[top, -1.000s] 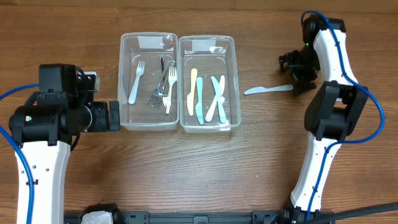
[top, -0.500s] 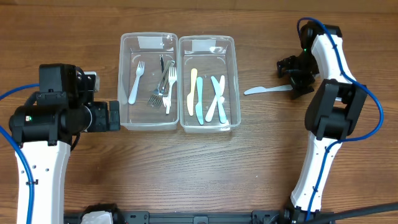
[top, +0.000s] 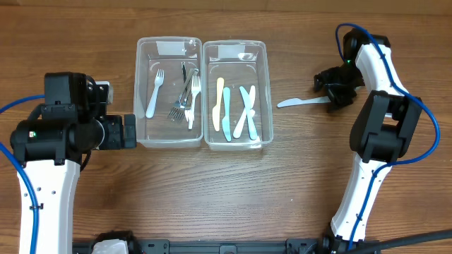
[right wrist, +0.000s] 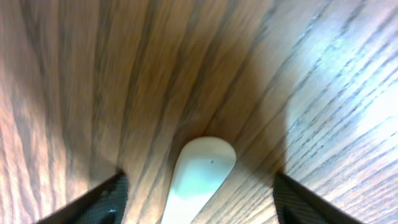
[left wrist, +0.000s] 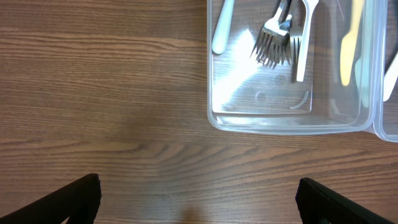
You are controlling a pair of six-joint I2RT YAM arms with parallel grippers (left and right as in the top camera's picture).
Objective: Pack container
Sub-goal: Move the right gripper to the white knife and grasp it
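Two clear plastic containers stand side by side. The left container [top: 141,85] holds several forks, also seen in the left wrist view [left wrist: 273,115]. The right container [top: 268,92] holds several plastic knives. A pale blue plastic knife [top: 302,102] lies on the table to the right of the containers. My right gripper [top: 333,92] is open over the knife's handle end [right wrist: 199,177], fingers on both sides and apart from it. My left gripper [top: 131,132] is open and empty, just left of the left container; its fingertips [left wrist: 199,202] frame bare wood.
The wooden table [top: 226,190] extends in front of the containers. The left arm's body [top: 53,134] stands at the left edge. The right arm [top: 374,134] with its blue cable runs along the right side.
My right gripper has moved down slightly, settling over the knife's handle end. The left arm, containers and knife have not moved.
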